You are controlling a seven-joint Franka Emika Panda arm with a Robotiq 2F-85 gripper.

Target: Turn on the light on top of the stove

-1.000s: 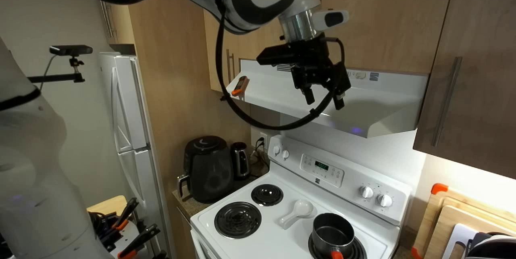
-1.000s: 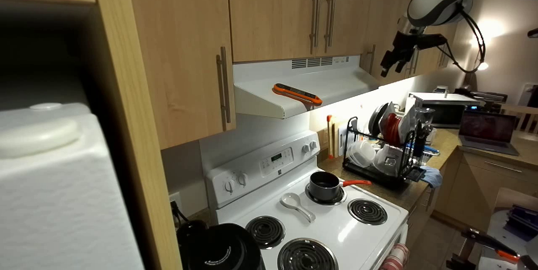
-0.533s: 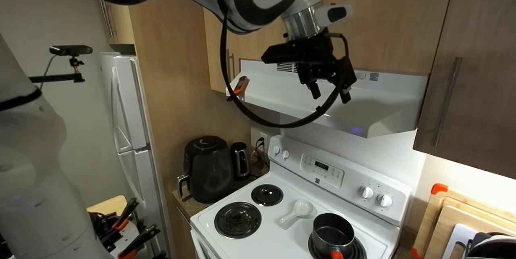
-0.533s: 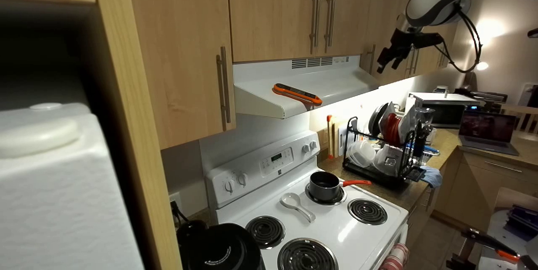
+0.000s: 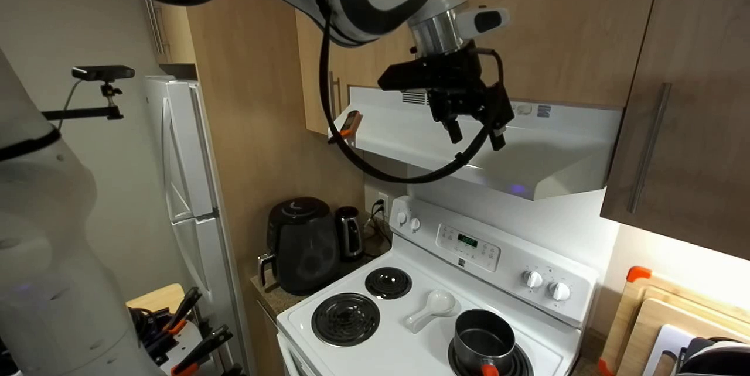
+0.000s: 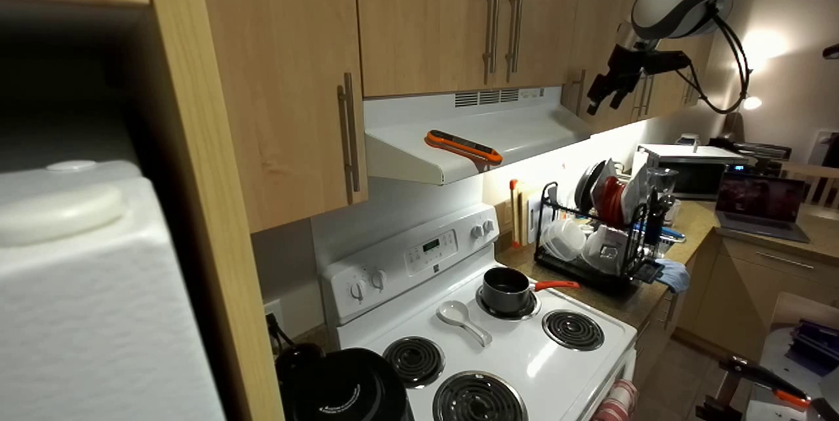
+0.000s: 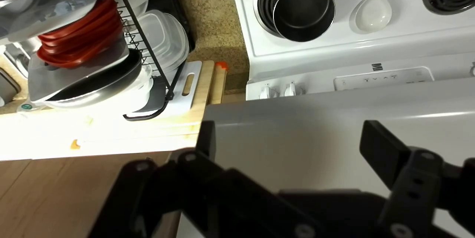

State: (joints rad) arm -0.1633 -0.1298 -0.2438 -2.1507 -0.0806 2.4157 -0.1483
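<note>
The white range hood (image 5: pixel 562 144) is mounted above the white stove (image 5: pixel 404 355); the hood also shows in an exterior view (image 6: pixel 403 155). Small light-coloured switches (image 5: pixel 523 109) sit on its upper front strip, right of the vent slots, and show faintly in an exterior view (image 6: pixel 529 93). The light itself is out of view under the hood. My gripper (image 5: pixel 476 139) is open and empty, in front of the hood at its right part, just below switch height in that view. In the wrist view my gripper (image 7: pixel 291 136) has its fingers wide apart over the bare hood surface (image 7: pixel 297 117).
An orange thermometer (image 6: pixel 463 147) is on the hood's sloped front. Wooden cabinets (image 6: pixel 426 21) with bar handles are above. A pot (image 6: pixel 505 296) with a red handle stands on a burner. A dish rack (image 6: pixel 544 237) and cutting boards (image 5: pixel 668 323) stand beside the stove.
My gripper has risen a little and moved slightly nearer the hood. In the last half second it has barely moved. It stays open; the hood and stove look the same.
</note>
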